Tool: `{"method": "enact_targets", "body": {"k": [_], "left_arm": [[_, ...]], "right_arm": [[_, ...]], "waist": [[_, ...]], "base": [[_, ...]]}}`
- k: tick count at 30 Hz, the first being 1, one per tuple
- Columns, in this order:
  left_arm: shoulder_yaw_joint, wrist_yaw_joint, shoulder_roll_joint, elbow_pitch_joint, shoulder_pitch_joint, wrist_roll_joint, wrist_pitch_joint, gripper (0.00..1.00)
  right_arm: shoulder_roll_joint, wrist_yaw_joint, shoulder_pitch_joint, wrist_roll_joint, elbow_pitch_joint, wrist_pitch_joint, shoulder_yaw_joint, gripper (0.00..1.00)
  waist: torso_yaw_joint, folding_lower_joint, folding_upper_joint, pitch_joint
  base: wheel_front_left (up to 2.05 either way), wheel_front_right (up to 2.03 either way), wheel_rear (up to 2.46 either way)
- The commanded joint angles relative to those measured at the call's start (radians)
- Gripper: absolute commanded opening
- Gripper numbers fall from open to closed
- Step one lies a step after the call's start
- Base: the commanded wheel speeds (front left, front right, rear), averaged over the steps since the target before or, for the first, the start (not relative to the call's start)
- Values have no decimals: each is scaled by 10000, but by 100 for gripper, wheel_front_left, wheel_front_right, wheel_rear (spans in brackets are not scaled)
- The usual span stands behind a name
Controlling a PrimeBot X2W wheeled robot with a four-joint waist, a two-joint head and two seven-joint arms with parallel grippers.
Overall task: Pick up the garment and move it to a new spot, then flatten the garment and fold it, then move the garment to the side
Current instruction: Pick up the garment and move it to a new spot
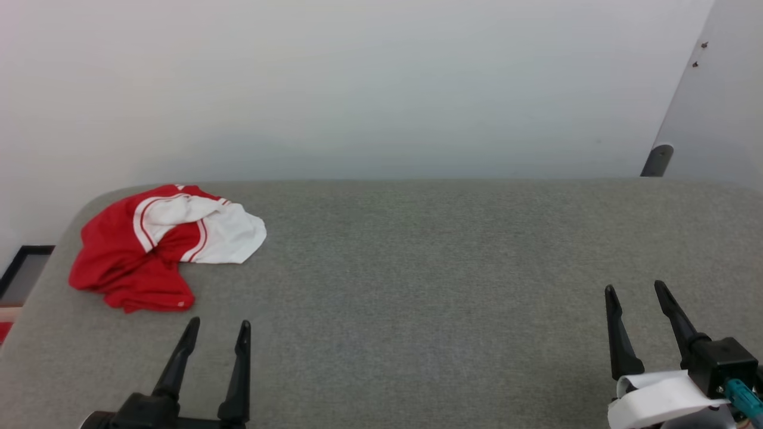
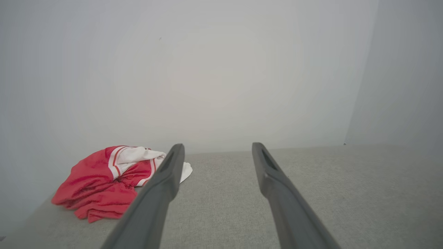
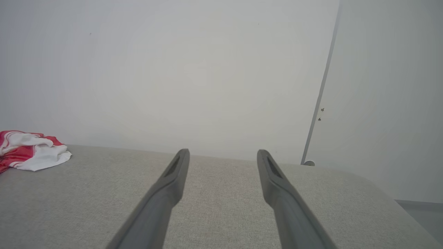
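We stood at the very first step: the garment (image 1: pixel 161 244) lay untouched in a crumpled heap at the far left corner of the grey padded table (image 1: pixel 429 286), its red body bunched below and a white sleeve panel with striped trim thrown over the top. Our left gripper (image 1: pixel 219 323) hovered just short of the heap's near edge, jaws spread wide and empty. Our right gripper (image 1: pixel 635 288) hung well apart from it over the table's right side, likewise wide and empty.

The next move, as we judged it, belonged to the left arm: reach forward and a little leftward, come down on a raised fold and close. In the left wrist view the heap sat left of the line between the fingers, so the wrist needed shifting before any descent. Cloth so bunched might give up one layer only and drag the rest, so the thick red mass looked a safer hold than the loose white flap.

Little stood in the way. The heap lay near the table's rounded edge and the pale wall (image 1: pixel 357 89) behind, so a clumsy push could send it over. A dark post (image 1: pixel 657 159) stood far right by a door panel, well away from the work, and a white wrap (image 1: pixel 656 396) circled our right wrist
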Motion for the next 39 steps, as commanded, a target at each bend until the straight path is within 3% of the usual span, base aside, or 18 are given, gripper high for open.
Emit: {"method": "enact_targets", "body": {"k": [1,6,20,26,32,39], "left_arm": [[35,-18,34,67,54,-51,-5,100],[346,42,152,507,-127,-137,-4,100],[1175,255,944,1320,-469,-473,133,100],[1350,388,886,1173,-449,-774,368,100],[1113,348,1051,1024,-1191,-957,1551,100],[868,65,1931,886,-2920,-2037,3544,100]], "right_arm": [[-13,36,164,3,8,-38,-15,100],[-10,36,304,122,61,-49,-2,100],[-4,33,114,664,558,-186,1055,100],[-9,23,-244,737,824,-260,1405,100],[-9,23,-118,634,950,-271,1341,100],[-12,23,-402,154,297,184,1414,100]], "waist": [[95,0,0,-41],[791,0,0,-233],[3602,0,0,-864],[3862,0,0,-673],[3899,0,0,-614],[3041,0,0,519]], "base": [[0,0,0],[0,0,0],[0,0,0],[0,0,0],[0,0,0],[0,0,0]]}}
